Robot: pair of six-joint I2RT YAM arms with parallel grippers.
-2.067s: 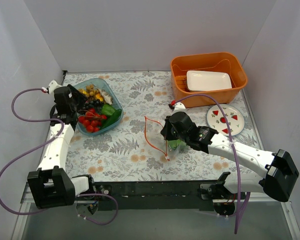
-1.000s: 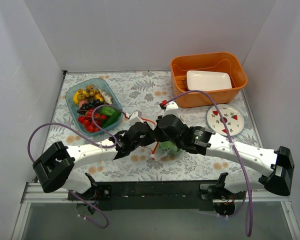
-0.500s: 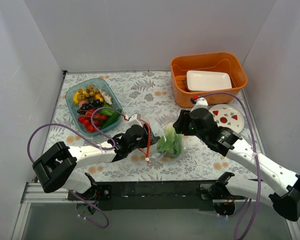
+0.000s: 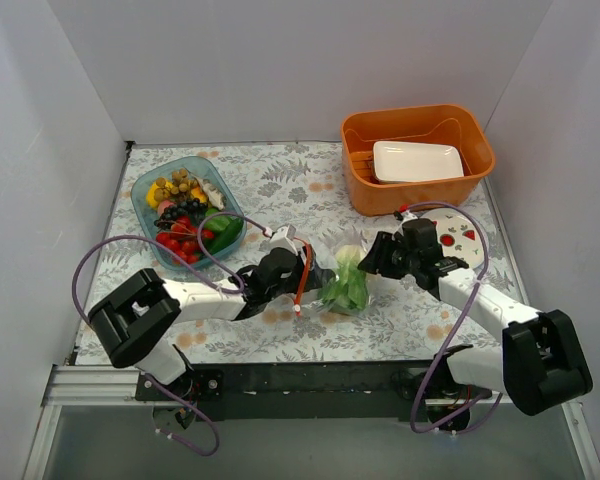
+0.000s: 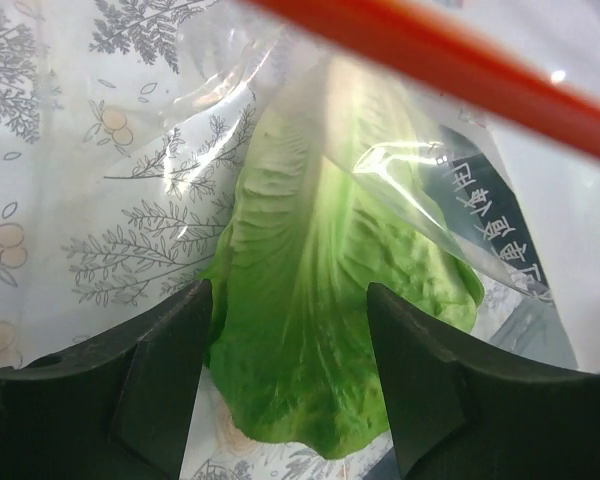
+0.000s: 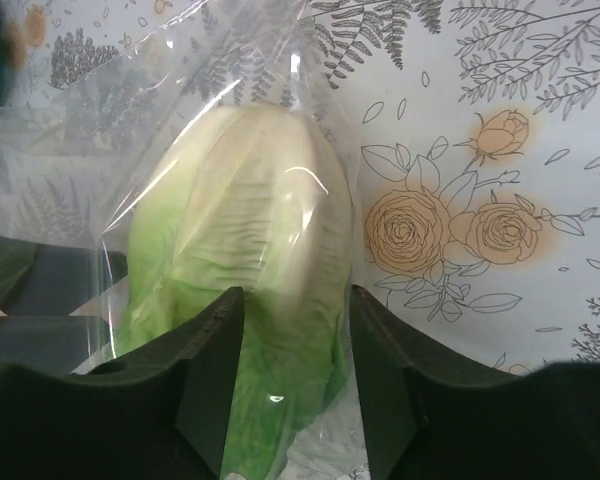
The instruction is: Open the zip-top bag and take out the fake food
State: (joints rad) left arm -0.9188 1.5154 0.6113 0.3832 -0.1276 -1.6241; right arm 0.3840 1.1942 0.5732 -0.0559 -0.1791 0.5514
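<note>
On the floral surface (image 4: 280, 190), six o'clock of centre, lies the bag (image 4: 330, 270), lettuce (image 4: 348, 290) inside. The left pincer (image 4: 296, 268) at its nine o'clock and the right pincer (image 4: 370, 260) at three both gape empty, probably flanking it to part the mouth.

The zip-top bag (image 5: 460, 210) ahead of the left gripper (image 5: 285, 290) is clear, glossy, crinkled plastic film over a matt, veined lettuce (image 5: 310, 230); the fingers (image 5: 160, 380) are matt black.

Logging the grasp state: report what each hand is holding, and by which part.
Nothing held, as far as shown: left hand and right hand both stand open, at opposite ends of the zip-top bag with the lettuce inside.
</note>
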